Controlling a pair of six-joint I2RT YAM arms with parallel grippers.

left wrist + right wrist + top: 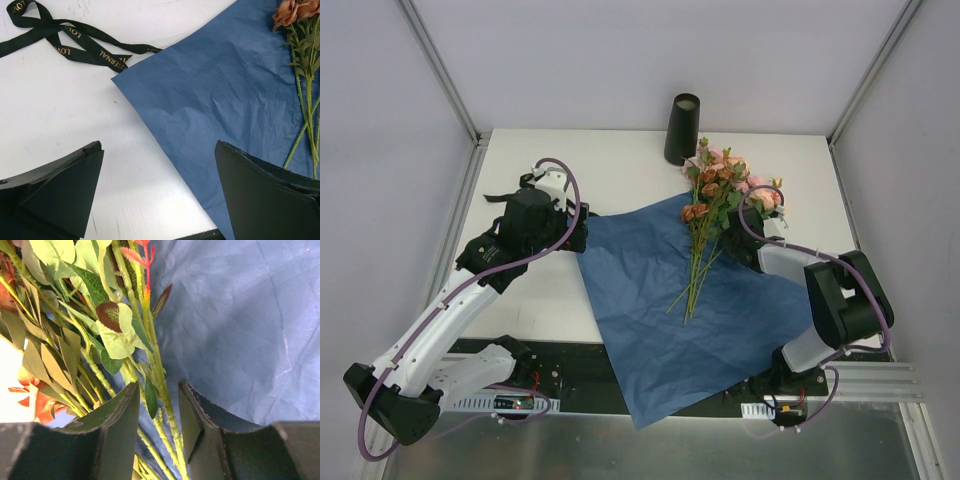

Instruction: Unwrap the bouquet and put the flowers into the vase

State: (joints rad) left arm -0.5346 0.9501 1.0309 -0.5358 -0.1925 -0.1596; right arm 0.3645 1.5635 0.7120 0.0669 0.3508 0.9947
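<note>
The bouquet lies unwrapped: its blue paper (pixel 660 300) is spread flat on the table. The flowers (pixel 715 190) rest on the paper's far right part, heads toward the black vase (pixel 681 128), which stands upright at the back. My right gripper (pixel 728 240) is down over the stems. In the right wrist view its jaws (pixel 159 386) stand apart, with green stems (pixel 170 410) between them and a gap on both sides. My left gripper (pixel 159 145) is wide open over the paper's left edge (pixel 225 90), holding nothing.
The black ribbon (pixel 75 40) lies loose on the white table left of the paper, also seen beside the left arm (pixel 505 198). Metal frame posts stand at both back corners. The paper's near corner hangs over the table's front edge.
</note>
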